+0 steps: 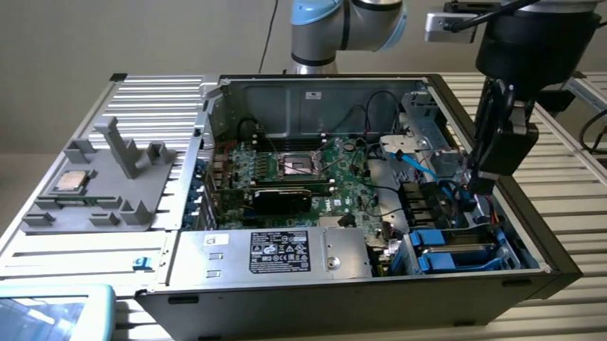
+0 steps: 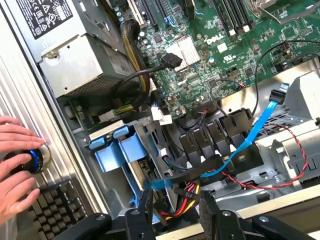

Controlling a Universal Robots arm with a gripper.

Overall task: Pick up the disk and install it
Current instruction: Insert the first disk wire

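You can see the disk (image 1: pixel 453 250) lying in the drive bay at the near corner of the computer case (image 1: pixel 536 227), on the exterior view's right. Its blue carrier rails (image 2: pixel 117 150) are on its sides. The power supply box (image 1: pixel 284 252) with the black label lies along the same near edge, just beside the bay. The gripper (image 1: pixel 477 186) hangs over the right edge of the case, above the bay and apart from the disk. Its claw is wide and it holds nothing: the two black fingers (image 2: pixel 146 205) stand apart, with red and yellow wires (image 2: pixel 182 192) visible between them. A blue flat cable (image 2: pixel 255 130) runs across the bay area towards the motherboard (image 1: pixel 303 177). Outside the case, a person's hand (image 2: pixel 15 150) rests on a round knob with a blue ring (image 2: pixel 32 160), near a keyboard (image 2: pixel 55 205).
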